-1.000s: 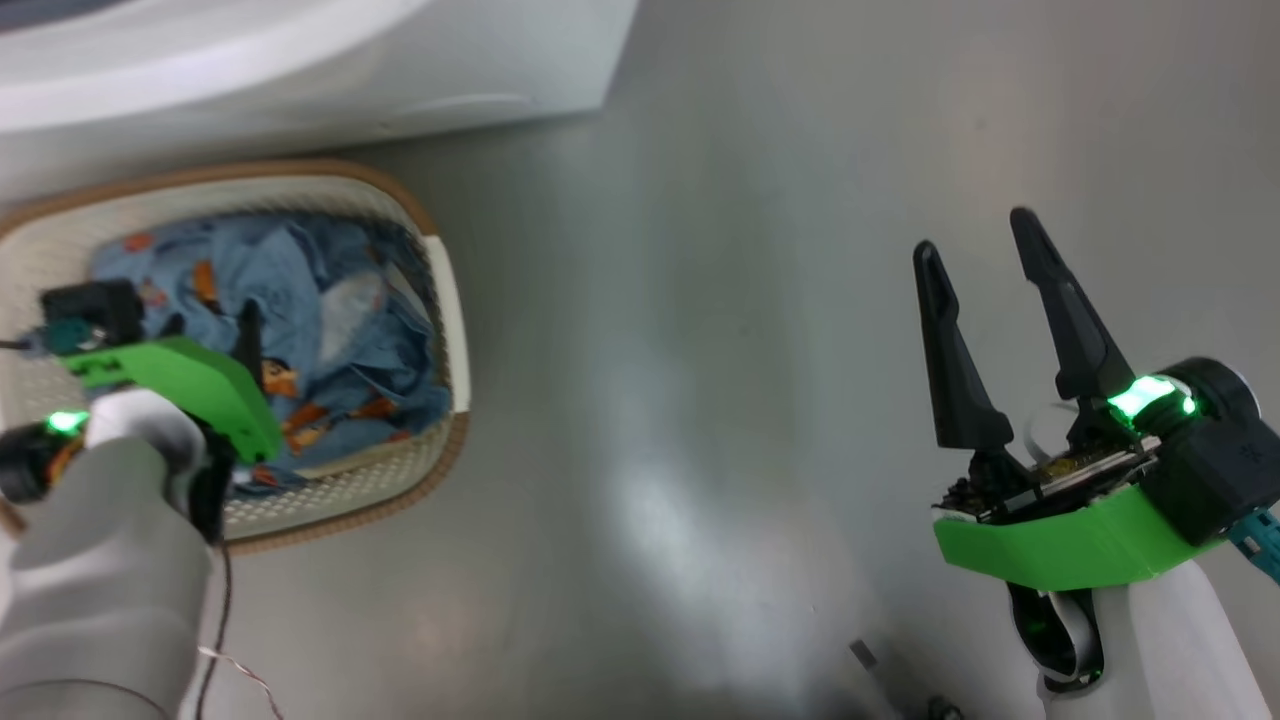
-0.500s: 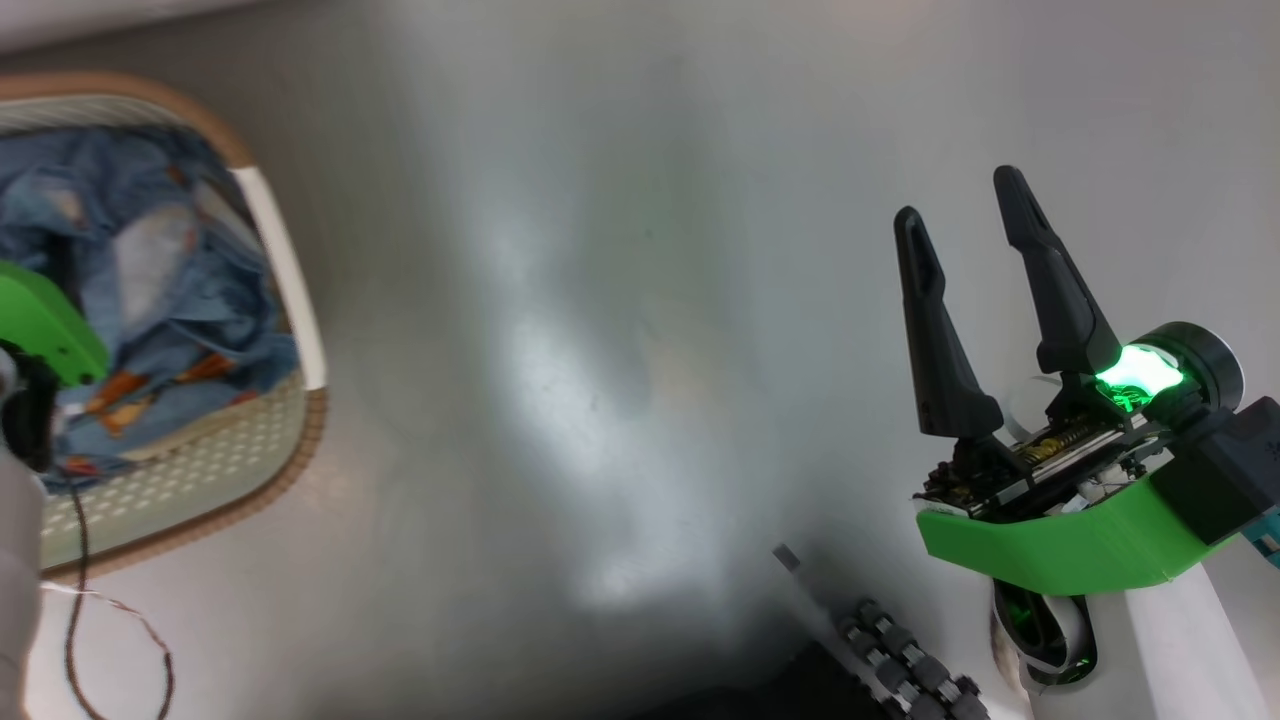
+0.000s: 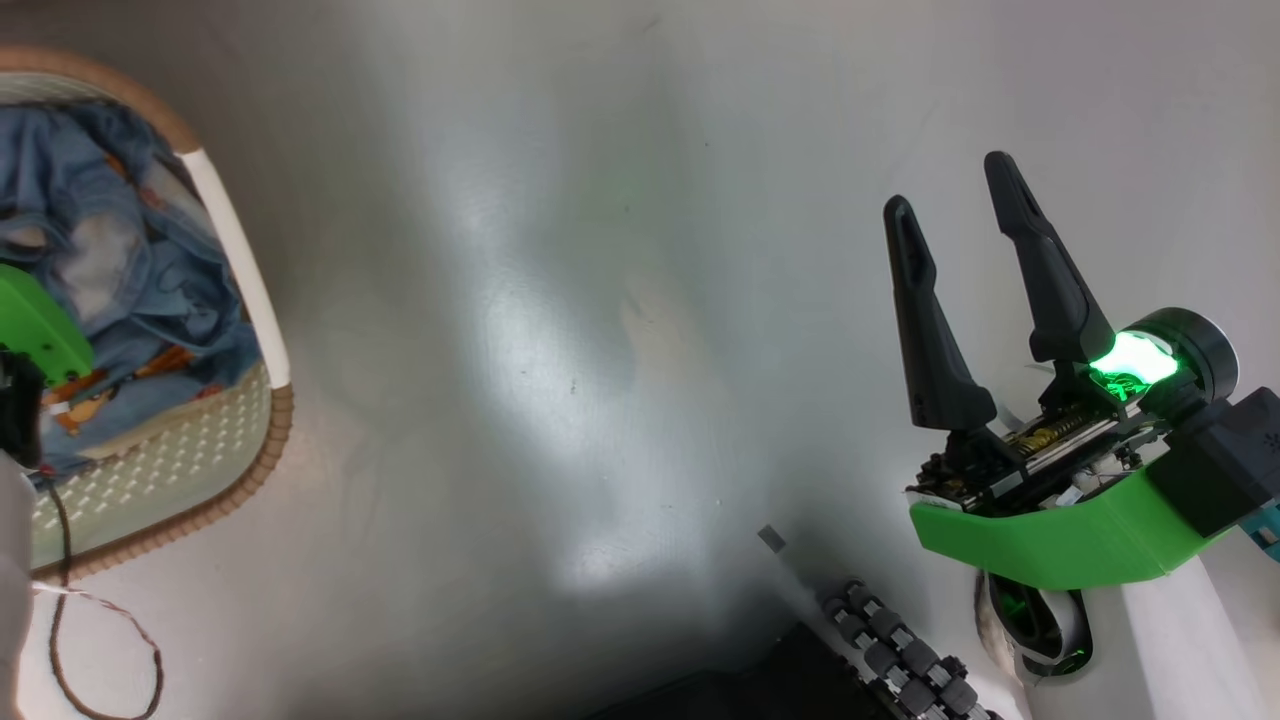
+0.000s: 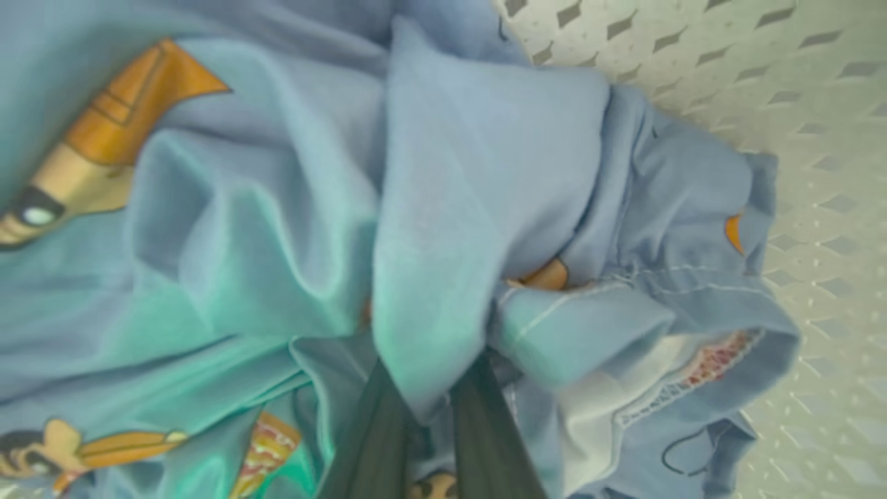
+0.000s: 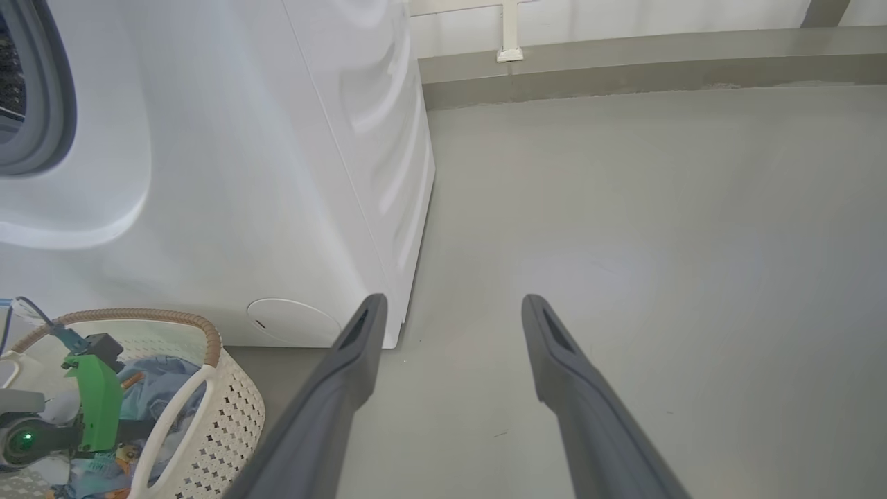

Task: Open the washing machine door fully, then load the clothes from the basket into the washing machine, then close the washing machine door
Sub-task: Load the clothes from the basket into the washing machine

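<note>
Left end effector (image 4: 428,405) inside the basket (image 3: 240,290), fingers clamped on a fold of the clothes (image 4: 478,159), clothes heaped in the basket, right end effector (image 3: 945,190) well apart from the basket, fingers spread, empty, washing machine (image 5: 242,173) just behind the basket.

Light-blue clothes (image 4: 485,173), orange seemingly cartoon prints; cream perforated basket (image 3: 160,470).
</note>
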You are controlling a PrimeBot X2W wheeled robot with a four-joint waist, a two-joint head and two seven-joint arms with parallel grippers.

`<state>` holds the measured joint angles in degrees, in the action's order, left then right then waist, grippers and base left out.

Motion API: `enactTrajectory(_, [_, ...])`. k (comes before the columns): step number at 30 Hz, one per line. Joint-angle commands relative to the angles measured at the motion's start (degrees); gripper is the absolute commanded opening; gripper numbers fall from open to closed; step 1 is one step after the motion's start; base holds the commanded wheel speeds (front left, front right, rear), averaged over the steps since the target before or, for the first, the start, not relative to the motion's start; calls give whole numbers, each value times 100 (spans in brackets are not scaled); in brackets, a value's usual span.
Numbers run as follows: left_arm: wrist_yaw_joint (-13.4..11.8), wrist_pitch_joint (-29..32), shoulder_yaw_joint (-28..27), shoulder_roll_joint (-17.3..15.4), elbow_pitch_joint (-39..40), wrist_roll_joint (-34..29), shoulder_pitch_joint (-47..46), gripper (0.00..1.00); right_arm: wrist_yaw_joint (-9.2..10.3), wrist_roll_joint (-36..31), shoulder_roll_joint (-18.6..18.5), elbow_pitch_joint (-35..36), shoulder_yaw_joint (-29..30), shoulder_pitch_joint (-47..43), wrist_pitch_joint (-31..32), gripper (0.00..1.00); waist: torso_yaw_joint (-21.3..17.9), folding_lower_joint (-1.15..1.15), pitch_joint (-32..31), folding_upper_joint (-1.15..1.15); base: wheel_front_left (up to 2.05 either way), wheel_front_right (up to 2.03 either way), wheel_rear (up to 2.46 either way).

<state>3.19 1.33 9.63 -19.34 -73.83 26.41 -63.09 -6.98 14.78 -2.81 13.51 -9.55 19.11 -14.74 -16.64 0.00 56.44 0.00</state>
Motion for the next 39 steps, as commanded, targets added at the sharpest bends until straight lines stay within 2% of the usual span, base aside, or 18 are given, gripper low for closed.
enactTrajectory(1, [-55, -109, -56, -178, 12, 20, 119, 0, -51, 13, -7, 93, -94, -100, -26, 100, 67, 0, -56, 0, 0, 0, 0])
enactTrajectory(13, [8, -952, -2, 79, 10, 76, 416, 0, -51, -99, -7, -144, 46, -80, -26, 100, 406, 0, -494, 0, 0, 0, 0])
enactTrajectory(18, [-21, -1415, -4, 304, 30, 119, 714, 0, -51, -195, -7, -364, 80, -99, -26, 100, 645, 0, -882, 0, 0, 0, 0])
enactTrajectory(23, [-49, -1614, -14, 429, 271, 105, 1135, 0, -51, -291, -7, -644, 116, -167, -26, 100, 870, 0, -1362, 0, 0, 0, 0])
enactTrajectory(30, [-272, -1631, -364, 572, 1700, -41, 2219, 0, -51, -417, -7, -1060, 227, -407, -26, 100, 1186, 0, -2122, 0, 0, 0, 0])
enactTrajectory(39, [-325, -1632, -743, 1015, 3351, -555, 3591, 0, -51, -631, -7, -1690, 454, -792, -26, 100, 1647, 0, -3089, 0, 0, 0, 0])
